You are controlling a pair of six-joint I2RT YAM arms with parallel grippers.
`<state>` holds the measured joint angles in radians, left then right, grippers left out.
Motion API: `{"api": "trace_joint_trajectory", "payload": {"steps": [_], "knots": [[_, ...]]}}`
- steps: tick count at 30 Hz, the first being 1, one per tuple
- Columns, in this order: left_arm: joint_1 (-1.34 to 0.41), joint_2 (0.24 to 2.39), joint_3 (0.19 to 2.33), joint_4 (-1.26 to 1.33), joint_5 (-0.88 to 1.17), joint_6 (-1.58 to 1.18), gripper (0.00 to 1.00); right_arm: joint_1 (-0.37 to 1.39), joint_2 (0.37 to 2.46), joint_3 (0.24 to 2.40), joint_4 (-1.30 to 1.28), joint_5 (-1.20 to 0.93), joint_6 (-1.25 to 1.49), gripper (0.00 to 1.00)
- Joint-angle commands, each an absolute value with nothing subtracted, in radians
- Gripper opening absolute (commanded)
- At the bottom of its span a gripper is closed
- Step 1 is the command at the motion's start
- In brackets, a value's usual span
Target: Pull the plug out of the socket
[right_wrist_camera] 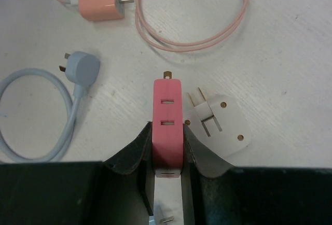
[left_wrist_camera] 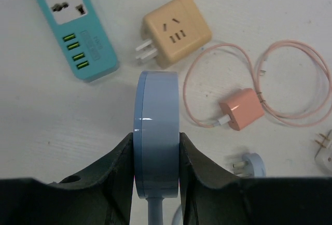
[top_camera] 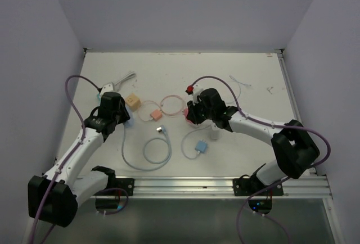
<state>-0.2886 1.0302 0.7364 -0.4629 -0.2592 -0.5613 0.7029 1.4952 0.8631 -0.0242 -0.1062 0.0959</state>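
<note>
Clamping what, the right gripper [right_wrist_camera: 167, 131]? (Reader)
Its fingers [right_wrist_camera: 132, 150] were shut on a pink adapter [right_wrist_camera: 167, 106]. The long axis ran away from the wrist, brass prong pointing outward, just beside a white adapter [right_wrist_camera: 220, 124] on the table [right_wrist_camera: 290, 54]. (Legend)
And the left gripper [left_wrist_camera: 156, 147]? (Reader)
Closed on a blue block [left_wrist_camera: 156, 111], edge-up, long axis likewise outward, cable trailing back toward the wrist. (Legend)

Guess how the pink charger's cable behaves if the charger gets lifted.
Probably floppy: the thin pink cable lies in loose loops on the table, so it would likely trail and drag behind. The pink charger looks small and boxy, so it is likely light, and its flat faces shouldn't let it roll.
</note>
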Motion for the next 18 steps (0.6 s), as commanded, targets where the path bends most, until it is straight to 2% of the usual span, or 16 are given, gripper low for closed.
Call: {"api": "trace_joint_trajectory", "payload": {"steps": [1, 11, 18], "knots": [[-0.195, 0.980, 0.663, -0.364, -0.215, -0.673, 0.00, 0.683, 1.538, 0.867, 0.100, -0.261, 0.230, 0.00], [-0.097, 0.989, 0.465, -0.134, -0.068, -0.742, 0.00, 0.603, 1.649, 0.839, 0.163, -0.321, 0.319, 0.02], [-0.097, 1.184, 0.434, 0.141, 0.119, -0.762, 0.00, 0.497, 1.661, 0.785, 0.169, -0.279, 0.415, 0.07]]}}
